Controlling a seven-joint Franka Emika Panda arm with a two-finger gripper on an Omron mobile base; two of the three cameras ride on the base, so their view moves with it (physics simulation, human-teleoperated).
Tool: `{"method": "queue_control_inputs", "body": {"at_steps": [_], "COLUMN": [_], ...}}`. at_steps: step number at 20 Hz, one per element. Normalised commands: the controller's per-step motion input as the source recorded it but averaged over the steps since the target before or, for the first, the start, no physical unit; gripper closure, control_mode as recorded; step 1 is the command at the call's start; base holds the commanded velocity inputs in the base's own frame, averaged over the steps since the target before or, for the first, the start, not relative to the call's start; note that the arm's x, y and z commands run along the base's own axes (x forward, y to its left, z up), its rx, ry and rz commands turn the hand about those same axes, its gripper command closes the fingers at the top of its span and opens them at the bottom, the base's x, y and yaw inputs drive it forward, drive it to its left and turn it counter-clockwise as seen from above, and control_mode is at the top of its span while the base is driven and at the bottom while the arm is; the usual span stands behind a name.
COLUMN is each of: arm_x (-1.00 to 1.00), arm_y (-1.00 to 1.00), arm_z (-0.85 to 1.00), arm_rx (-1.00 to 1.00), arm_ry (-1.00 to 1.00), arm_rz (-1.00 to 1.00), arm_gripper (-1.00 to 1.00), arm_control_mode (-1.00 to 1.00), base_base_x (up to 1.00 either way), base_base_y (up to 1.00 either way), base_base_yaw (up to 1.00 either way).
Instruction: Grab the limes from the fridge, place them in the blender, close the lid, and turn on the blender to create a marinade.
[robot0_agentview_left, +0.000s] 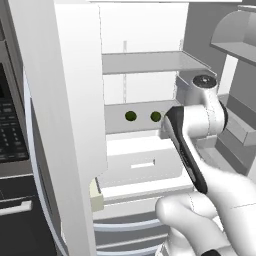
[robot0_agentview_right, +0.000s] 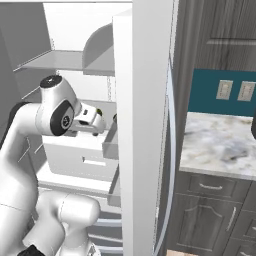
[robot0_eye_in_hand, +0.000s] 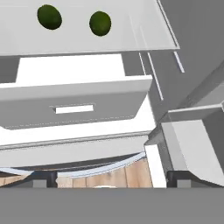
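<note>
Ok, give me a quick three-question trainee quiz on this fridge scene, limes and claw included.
1. True or false: both limes sit on the same grey shelf inside the fridge.
2. Multiple choice: the claw is A) shut on a lime, B) open and holding nothing, C) shut on the drawer handle.
3. Fill in: directly below the limes' shelf sits a white ____ with a slot handle.

Key: 1 true; 2 B; 3 drawer.
</note>
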Motion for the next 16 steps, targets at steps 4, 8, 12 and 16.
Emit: {"method": "queue_control_inputs", "body": {"at_steps": [4, 8, 12, 16], "arm_x": [0.78, 0.79, 0.77, 0.56], "arm_y": [0.66, 0.15, 0.04, 0.0], "arm_z": [0.0, -0.06, -0.08, -0.08], "arm_rx": [0.0, 0.0, 0.0, 0.0], "arm_ry": [-0.09, 0.0, 0.0, 0.0], "arm_rz": [0.0, -0.01, 0.0, 0.0], "arm_gripper": [-1.0, -1.0, -1.0, -1.0], "arm_control_mode": [-1.0, -1.0, -1.0, -1.0], "base_base_x": [0.0, 0.0, 0.0, 0.0], "base_base_y": [0.0, 0.0, 0.0, 0.0], "base_base_yaw": [0.0, 0.0, 0.0, 0.0]}}
